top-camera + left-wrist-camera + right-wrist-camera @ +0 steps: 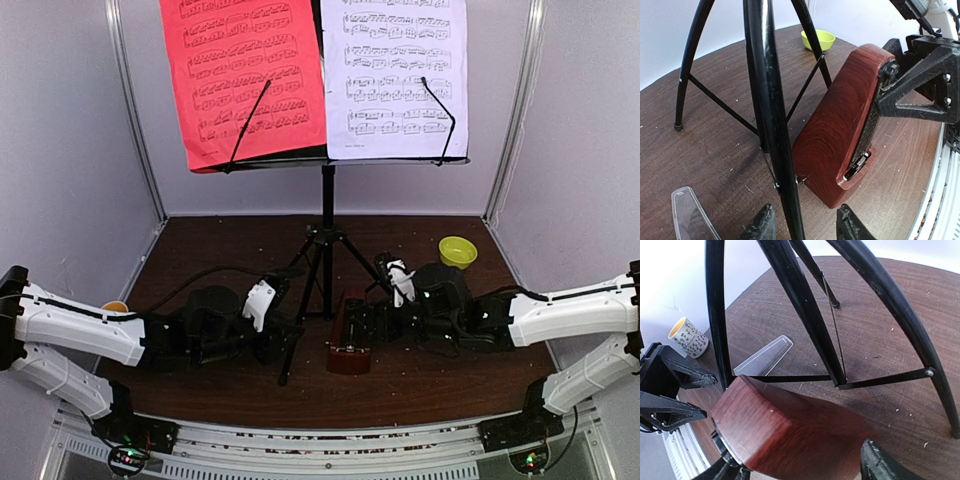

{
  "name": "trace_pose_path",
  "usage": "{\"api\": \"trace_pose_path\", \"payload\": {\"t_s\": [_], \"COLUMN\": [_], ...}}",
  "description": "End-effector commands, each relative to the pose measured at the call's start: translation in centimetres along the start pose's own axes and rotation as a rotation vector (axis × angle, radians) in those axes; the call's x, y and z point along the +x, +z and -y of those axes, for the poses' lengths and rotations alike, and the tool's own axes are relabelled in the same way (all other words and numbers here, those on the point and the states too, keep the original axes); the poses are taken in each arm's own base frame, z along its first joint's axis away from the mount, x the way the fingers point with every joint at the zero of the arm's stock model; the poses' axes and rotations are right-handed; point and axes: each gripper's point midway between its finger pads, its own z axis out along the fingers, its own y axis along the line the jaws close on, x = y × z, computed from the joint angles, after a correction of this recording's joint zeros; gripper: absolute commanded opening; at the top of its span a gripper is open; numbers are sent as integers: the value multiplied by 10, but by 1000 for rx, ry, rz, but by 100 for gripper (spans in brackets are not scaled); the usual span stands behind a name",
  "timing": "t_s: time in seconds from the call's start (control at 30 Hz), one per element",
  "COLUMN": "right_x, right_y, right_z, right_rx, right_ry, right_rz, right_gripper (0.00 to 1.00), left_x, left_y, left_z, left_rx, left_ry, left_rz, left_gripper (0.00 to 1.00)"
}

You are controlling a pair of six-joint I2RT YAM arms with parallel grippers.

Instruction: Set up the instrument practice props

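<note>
The black music stand (327, 210) stands at the table's middle on tripod legs, with a red sheet (245, 75) and a white sheet (395, 75) on its desk. The brown pyramid metronome (349, 345) stands just right of the legs. My right gripper (366, 325) is around the metronome (790, 435), one finger on its black front and one on its back. My left gripper (805, 230) is open, its fingertips (762, 227) on either side of a tripod leg (770, 100) without touching it. The metronome (840, 135) is just beyond, with the right gripper's finger (920, 85) against it.
A clear plastic cover (765, 357) lies flat on the table left of the legs and also shows in the left wrist view (690, 212). A patterned white mug (688, 337) stands at the left. A yellow-green bowl (457, 250) sits at the back right. The booth's walls close in on three sides.
</note>
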Motion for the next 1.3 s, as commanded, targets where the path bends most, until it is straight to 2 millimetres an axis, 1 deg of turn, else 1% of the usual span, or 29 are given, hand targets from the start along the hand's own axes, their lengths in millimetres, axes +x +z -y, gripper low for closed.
{"api": "trace_pose_path", "payload": {"t_s": [0.0,0.13,0.4,0.73,1.0,1.07,1.23,1.27], "right_x": [-1,2,8,6,12,13,13,12], "right_y": [-3,-7,-9,-5,-7,-7,-12,-13], "right_z": [9,12,8,-1,1,1,1,1], "right_rx": [48,57,13,-26,-32,-38,-57,-60], "right_ry": [1,-11,-30,-55,-63,-65,-70,-71], "right_rz": [13,10,-1,-4,-14,-18,-11,-10], "right_gripper": [69,64,52,43,37,38,45,47], "left_x": [-10,-10,-12,-12,-13,-16,-36,-40], "left_y": [-2,-1,0,-1,-1,-2,-1,0], "left_z": [-2,-2,-1,-1,0,5,36,40], "left_rx": [-7,-7,-4,-2,2,27,124,138], "left_ry": [0,4,12,15,20,40,180,199], "left_rz": [44,43,49,49,50,56,43,49], "left_gripper": [43,43,43,43,43,43,44,46]}}
